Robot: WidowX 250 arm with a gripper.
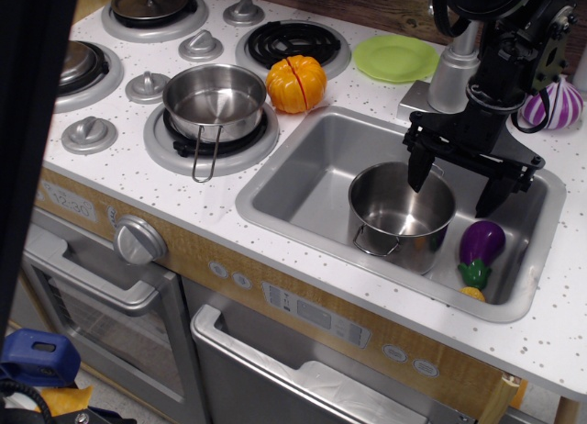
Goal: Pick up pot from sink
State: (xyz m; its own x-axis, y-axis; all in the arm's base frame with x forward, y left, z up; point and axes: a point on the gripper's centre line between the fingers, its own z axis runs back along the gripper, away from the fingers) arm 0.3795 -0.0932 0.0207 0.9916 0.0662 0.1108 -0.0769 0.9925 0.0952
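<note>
- Toward the right front corner of the bench, inside the sink [303,181]: stood the pot [402,216], upright, empty, nearer the basin's front wall than its back, with one wire loop handle facing the front edge.
- Just right of the pot, on the basin floor by the right wall: lay a toy eggplant [481,248], close to the pot's side, contact not clear.
- Above the pot's right rim: hung the gripper [456,184], fingers spread wide apart, clamped on nothing; left finger dipped over the pot's mouth, right finger out beyond the wall on the eggplant side.
- Judged the step in hand: the approach, straddling the rim, grasp not yet made.
- Called for next, by this reading: a short descent until the right wall sat between the fingers, then a firm close and a straight lift clear of the basin.
- Worth minding: thin, shiny steel apt to slip or tilt once lifted by one side, and little room beside the eggplant for the outer finger.
- Toward the left of the bench, on a burner: sat a steel pan [214,101] with a long wire handle, with a toy pumpkin [296,83] beside it; no part of the task.
</note>
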